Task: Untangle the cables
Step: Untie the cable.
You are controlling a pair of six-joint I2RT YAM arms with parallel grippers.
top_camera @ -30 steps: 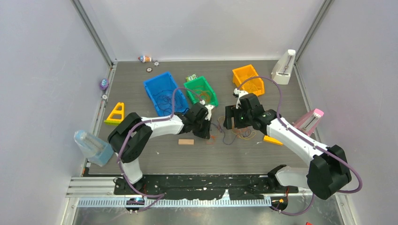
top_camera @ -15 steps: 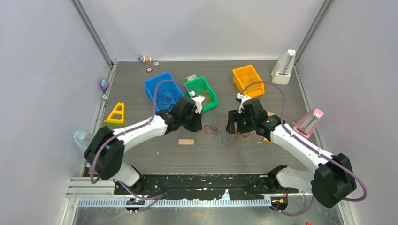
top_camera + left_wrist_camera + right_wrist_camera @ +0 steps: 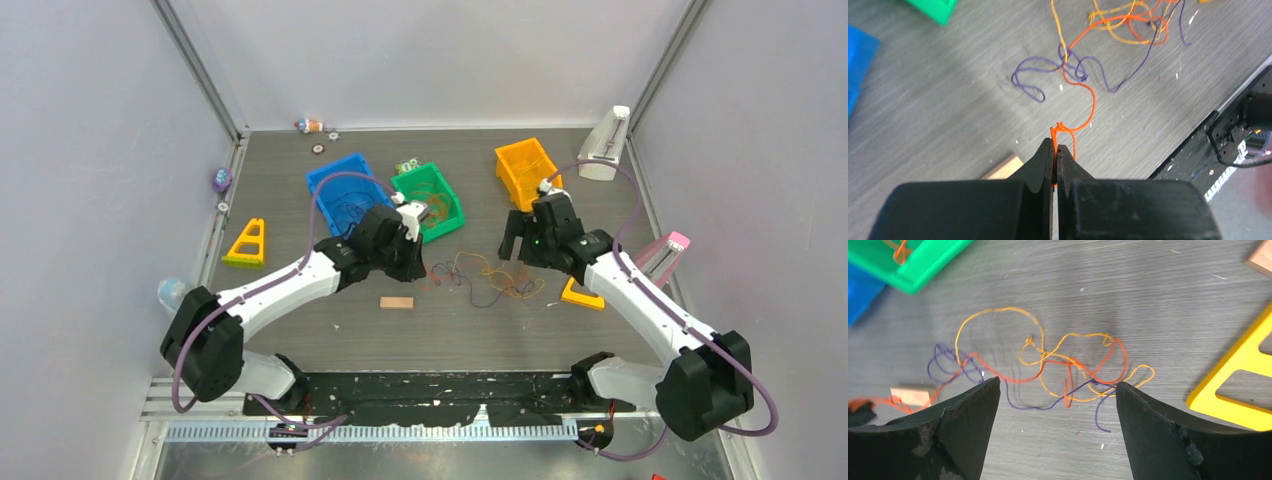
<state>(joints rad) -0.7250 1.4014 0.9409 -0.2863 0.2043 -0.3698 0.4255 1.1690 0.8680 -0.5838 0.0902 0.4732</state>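
The cables [image 3: 482,278] lie as loose orange, yellow, red and purple loops on the grey table between the arms. In the right wrist view they spread out as open loops [image 3: 1068,367]. My left gripper [image 3: 418,268] is shut on the end of an orange-red cable [image 3: 1091,97] at the left of the loops, and that strand runs from its tips [image 3: 1055,146] back into the loops. My right gripper [image 3: 518,248] is open and empty, held above the right part of the cables; its fingers [image 3: 973,405] stand wide apart over them.
A blue bin [image 3: 345,195], a green bin [image 3: 430,195] and an orange bin [image 3: 528,168] stand at the back. A small wooden block [image 3: 396,302] lies near the left gripper. Yellow triangle pieces lie at the right [image 3: 582,294] and at the left [image 3: 247,244].
The left gripper has risen with the orange-red cable, lifting the strand up from the loops. The right gripper has risen and moved back right, away from the cables.
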